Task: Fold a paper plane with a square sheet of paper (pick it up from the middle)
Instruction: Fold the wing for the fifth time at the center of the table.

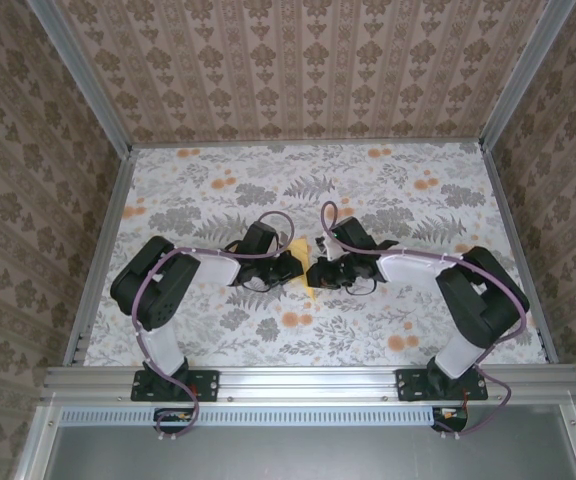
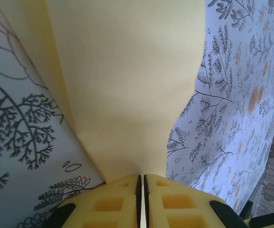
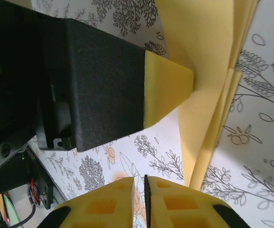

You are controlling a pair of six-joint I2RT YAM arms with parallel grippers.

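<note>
The square sheet of paper (image 1: 311,290) is pale yellow and folded into several long layers, held up between the two arms at the table's middle. In the left wrist view the paper (image 2: 127,85) fans out from my left gripper (image 2: 141,183), whose jaws are shut on its narrow end. My left gripper (image 1: 296,262) and right gripper (image 1: 313,272) nearly meet. In the right wrist view the paper (image 3: 208,71) hangs to the right, pinched by the left gripper's yellow pad (image 3: 168,88). My right gripper (image 3: 141,183) is shut to a thin slit with only tablecloth showing through it, just left of the paper's lower tip.
A floral tablecloth (image 1: 268,180) with orange flower blotches covers the table. Aluminium rails (image 1: 308,380) frame the near edge and both sides, and patterned walls close in the back and sides. Both arms' elbows stick out towards the side rails.
</note>
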